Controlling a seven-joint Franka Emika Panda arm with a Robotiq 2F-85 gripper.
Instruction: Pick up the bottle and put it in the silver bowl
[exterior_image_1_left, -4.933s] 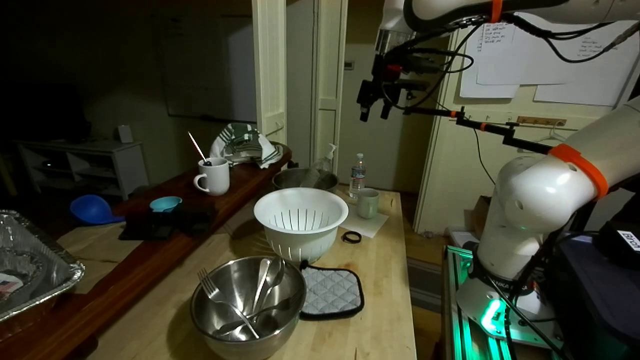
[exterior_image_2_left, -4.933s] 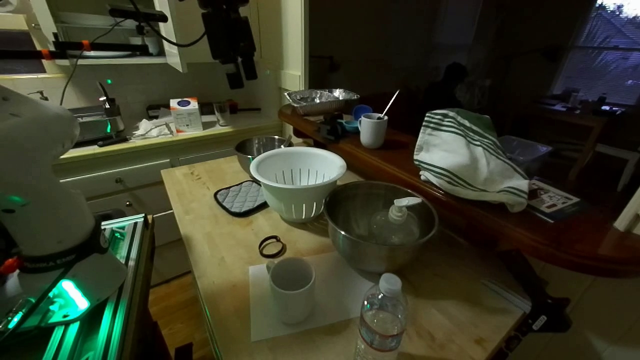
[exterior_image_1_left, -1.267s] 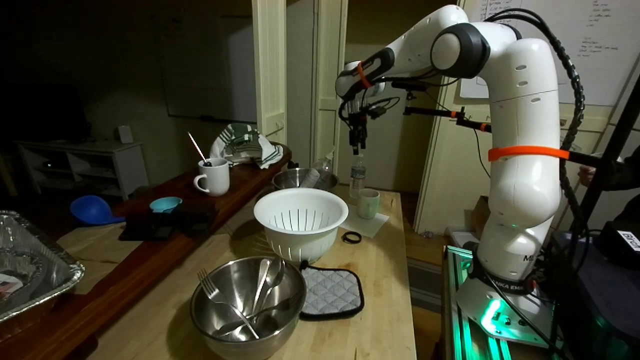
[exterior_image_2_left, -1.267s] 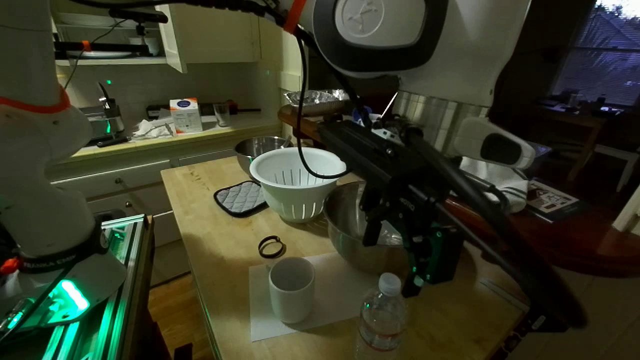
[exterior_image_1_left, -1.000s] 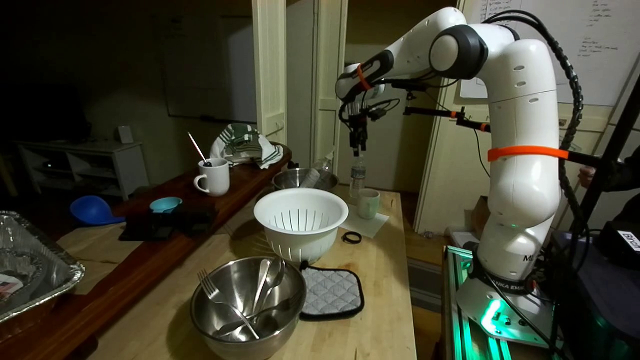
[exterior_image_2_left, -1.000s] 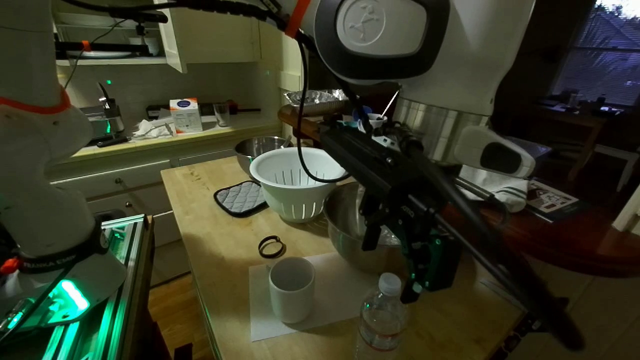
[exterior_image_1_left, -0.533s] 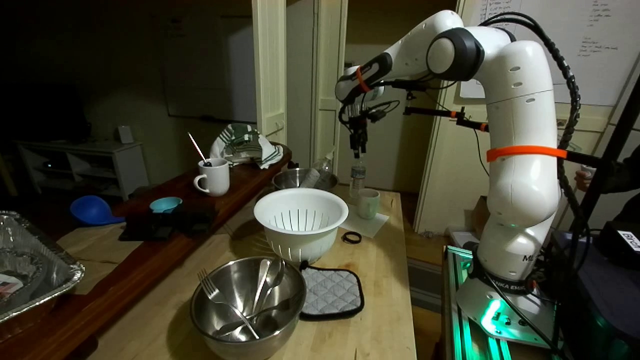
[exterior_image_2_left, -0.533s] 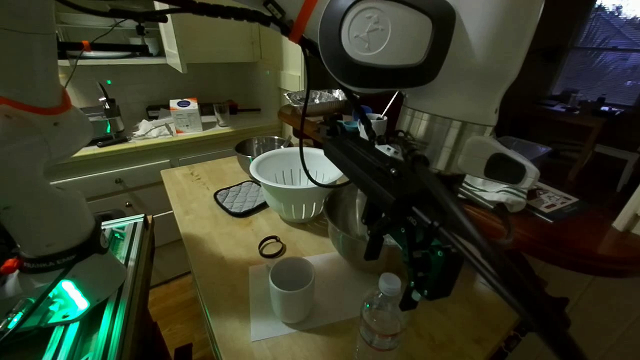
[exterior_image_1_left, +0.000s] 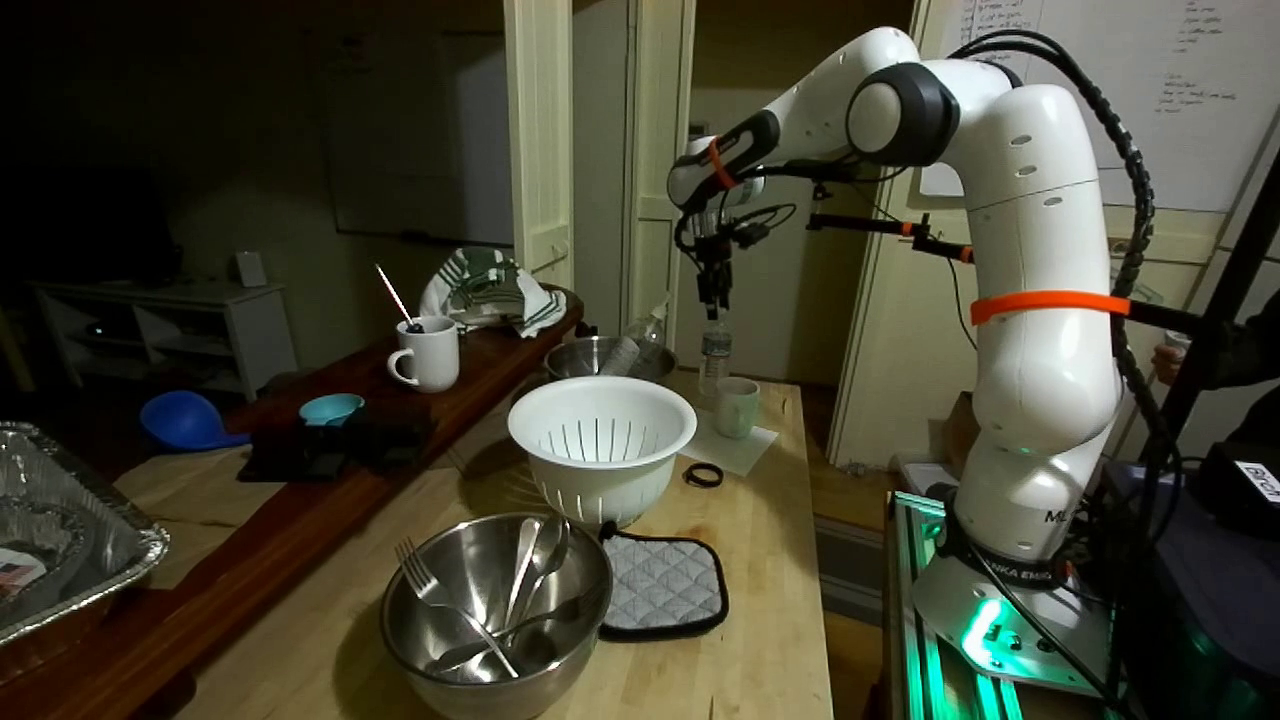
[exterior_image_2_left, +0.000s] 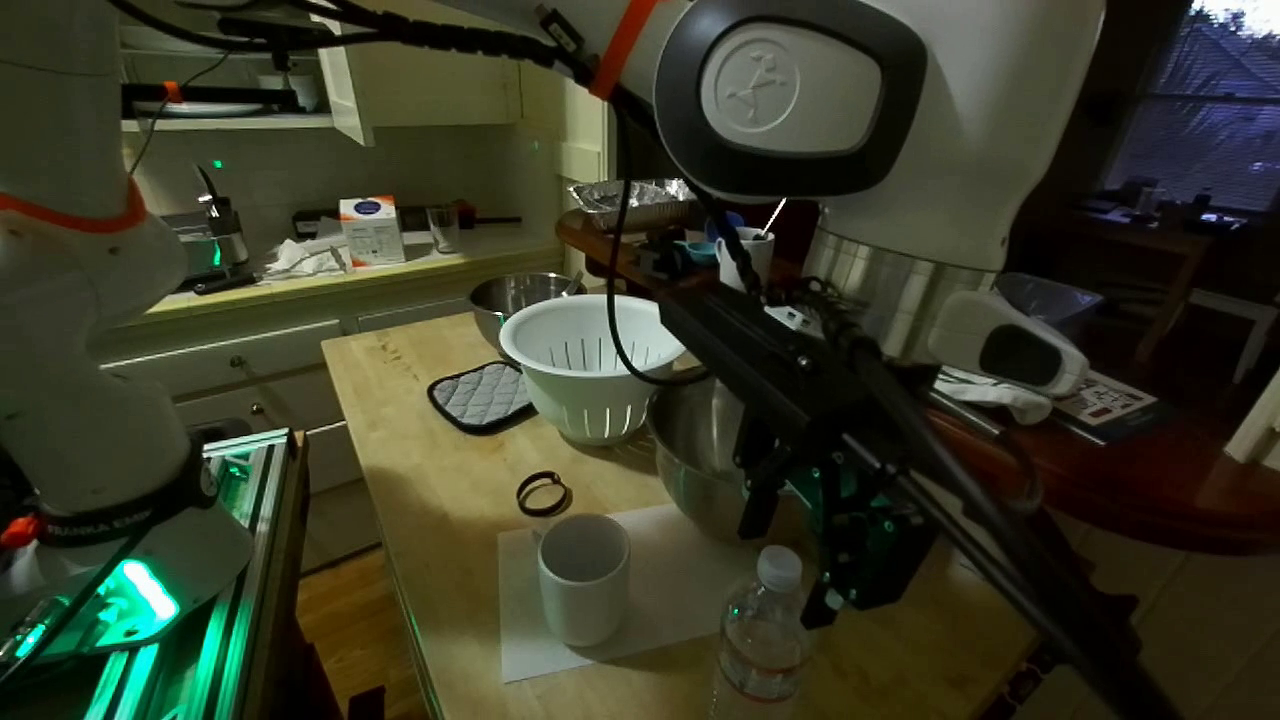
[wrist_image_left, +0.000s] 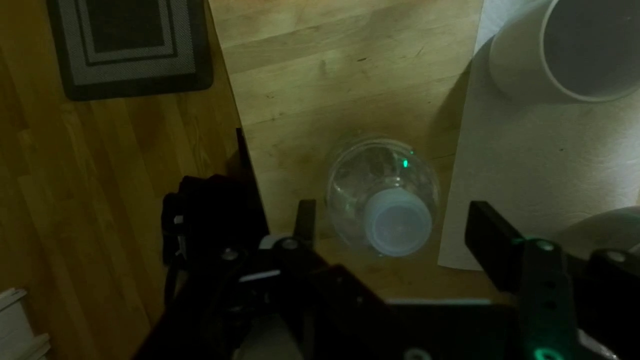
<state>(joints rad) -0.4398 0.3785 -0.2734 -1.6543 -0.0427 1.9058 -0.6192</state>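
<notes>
One bottle (wrist_image_left: 382, 195) stands upright on the wooden table (wrist_image_left: 290, 60), long axis vertical, beneath the gripper (wrist_image_left: 393, 222), whose fingers (wrist_image_left: 492, 245) are spread wide and grip nothing. In the wrist view, the cap (wrist_image_left: 399, 225) lies between the two fingertips, close to midway. Judged from this relation, the coming move calls for closing the fingers on the bottle; whether the fingertips are level with the cap cannot be told.
</notes>
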